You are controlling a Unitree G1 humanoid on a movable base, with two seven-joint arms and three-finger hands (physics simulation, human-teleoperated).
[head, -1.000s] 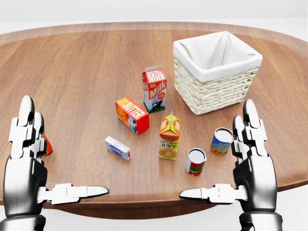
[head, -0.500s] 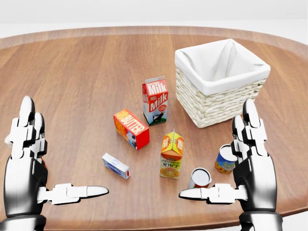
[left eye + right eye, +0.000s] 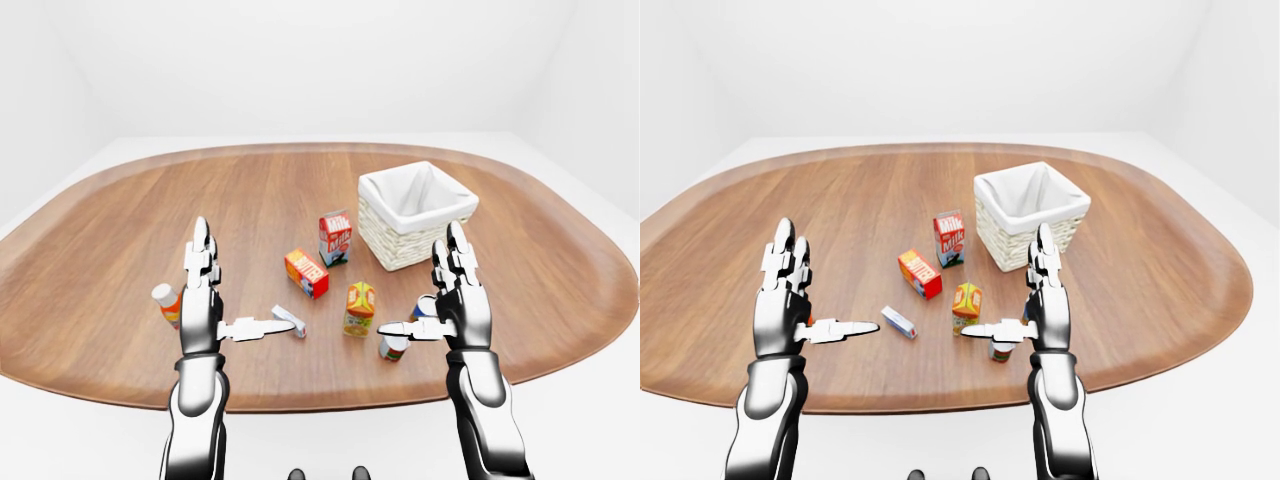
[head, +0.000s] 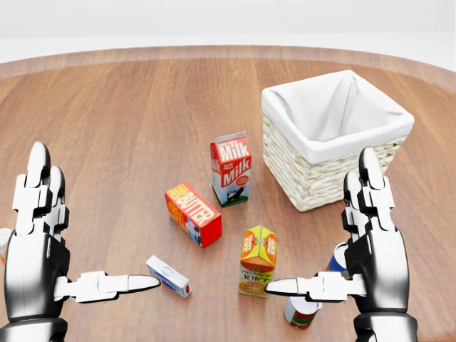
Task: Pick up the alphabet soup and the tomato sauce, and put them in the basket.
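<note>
Both hands up, fingers spread, holding nothing. The right robot hand (image 4: 324, 285) hovers short of the red-labelled can (image 4: 302, 312), probably the tomato sauce; a blue can (image 4: 338, 259) peeks out at its one o'clock. Reach forward and down, wrap it squarely, then carry toward the basket (image 4: 313, 160) at twelve.

Bare white simulated room (featureless walls), one oval wooden table (image 3: 120, 240) with scattered groceries.
</note>
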